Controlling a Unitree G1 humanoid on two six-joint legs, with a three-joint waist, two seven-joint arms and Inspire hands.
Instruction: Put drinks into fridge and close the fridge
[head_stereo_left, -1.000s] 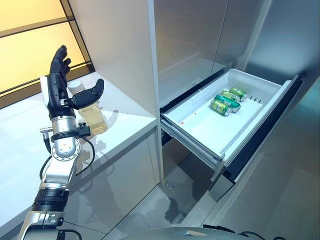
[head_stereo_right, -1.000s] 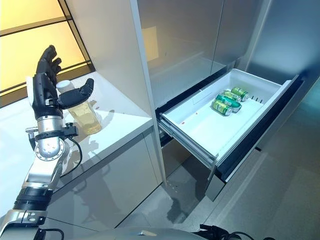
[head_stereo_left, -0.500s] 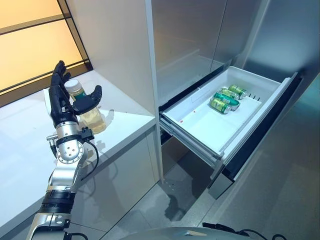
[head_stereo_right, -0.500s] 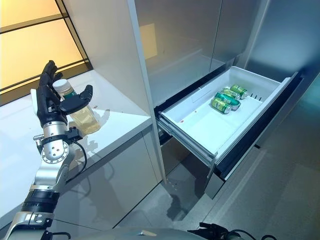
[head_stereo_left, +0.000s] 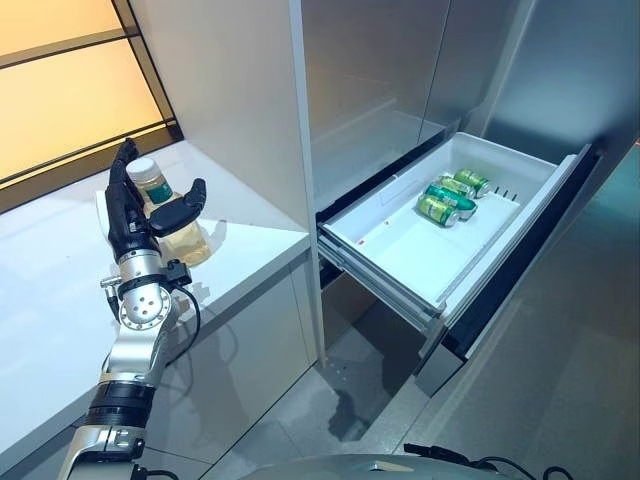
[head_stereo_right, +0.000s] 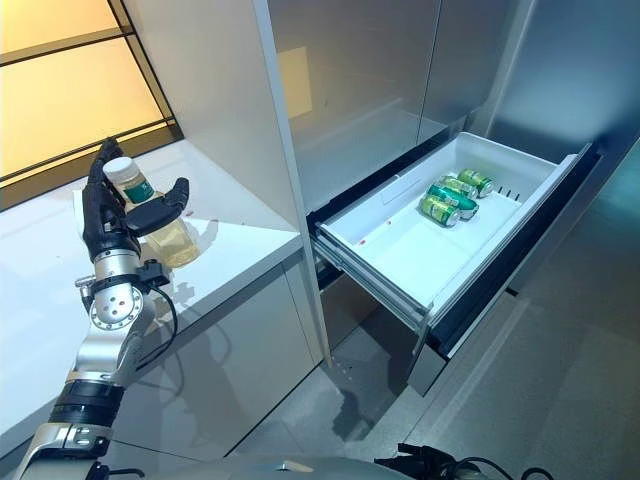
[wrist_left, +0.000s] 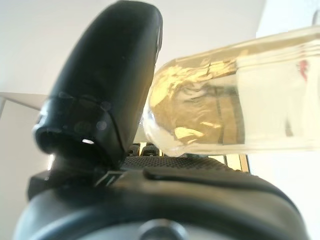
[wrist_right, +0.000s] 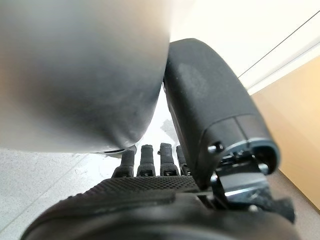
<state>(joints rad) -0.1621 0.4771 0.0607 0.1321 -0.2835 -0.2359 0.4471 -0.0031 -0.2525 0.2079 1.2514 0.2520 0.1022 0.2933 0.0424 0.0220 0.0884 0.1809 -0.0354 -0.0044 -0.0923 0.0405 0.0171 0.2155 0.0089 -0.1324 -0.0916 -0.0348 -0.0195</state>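
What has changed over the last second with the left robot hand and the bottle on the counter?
The left robot hand has come down and moved in around the bottle, which now sits between its thumb and fingers; the fingers look straight, not yet curled. The bottle has stayed upright on the counter. The drawer is still open with the cans unmoved.

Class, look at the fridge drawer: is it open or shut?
Open. The fridge drawer is pulled out, with its white inside and green cans showing.
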